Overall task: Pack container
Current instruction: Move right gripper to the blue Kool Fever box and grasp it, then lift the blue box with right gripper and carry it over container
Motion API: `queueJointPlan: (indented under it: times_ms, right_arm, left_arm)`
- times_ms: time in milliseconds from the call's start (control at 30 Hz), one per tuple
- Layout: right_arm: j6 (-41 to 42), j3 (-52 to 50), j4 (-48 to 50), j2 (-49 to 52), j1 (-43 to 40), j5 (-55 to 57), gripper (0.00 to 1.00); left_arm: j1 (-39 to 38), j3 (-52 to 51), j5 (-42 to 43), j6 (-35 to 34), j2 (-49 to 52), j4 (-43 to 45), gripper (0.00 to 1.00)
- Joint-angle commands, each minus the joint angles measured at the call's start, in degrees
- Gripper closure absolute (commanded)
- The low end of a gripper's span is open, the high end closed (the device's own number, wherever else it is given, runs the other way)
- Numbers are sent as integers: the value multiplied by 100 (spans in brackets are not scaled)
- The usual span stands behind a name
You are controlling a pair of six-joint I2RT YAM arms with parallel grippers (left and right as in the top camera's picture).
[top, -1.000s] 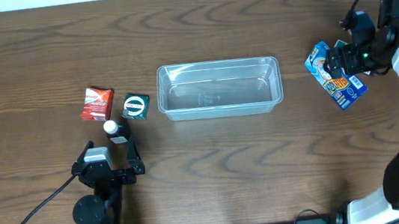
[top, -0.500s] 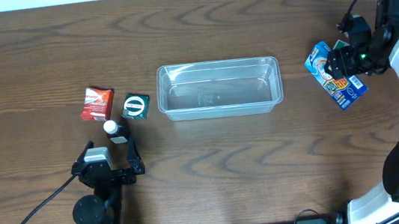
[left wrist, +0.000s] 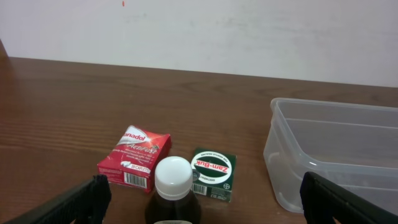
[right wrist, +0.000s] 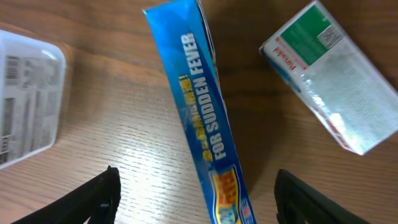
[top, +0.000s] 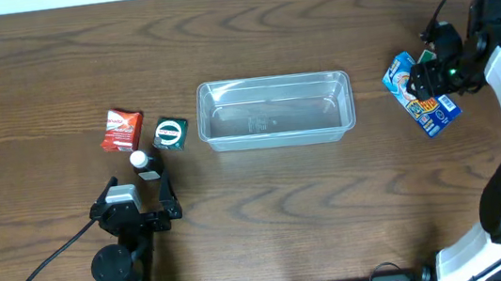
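The clear plastic container (top: 275, 109) stands empty at the table's middle; its corner shows in the left wrist view (left wrist: 336, 155) and the right wrist view (right wrist: 28, 93). My right gripper (top: 434, 77) is open above a blue box (top: 420, 95), which lies between its fingers (right wrist: 199, 124) without contact. A green-and-white box (right wrist: 329, 81) lies beside it. My left gripper (top: 137, 210) is open and empty, just in front of a brown bottle with a white cap (top: 142, 161) (left wrist: 174, 186). A red packet (top: 123, 129) (left wrist: 135, 157) and a green box (top: 170, 133) (left wrist: 212, 173) lie past the bottle.
A pale wall (left wrist: 199, 31) stands beyond the table's far edge. A black cable (top: 43, 268) runs from the left gripper across the front left.
The right arm's upper part has shifted slightly; the gripper stays over the blue box. The left arm and all objects have not moved.
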Motion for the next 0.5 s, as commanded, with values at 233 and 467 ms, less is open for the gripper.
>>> queueJointPlan:
  times_ms: [233,467]
  right_arm:
    - [-66,-52,50,238,-52,13,48]
    - [-28,-52,42,238,-52,11,79]
  left_arm:
    - [24,-101,61,28,-2,-201,2]
    - [24,-101,61,28,-2,-201,2]
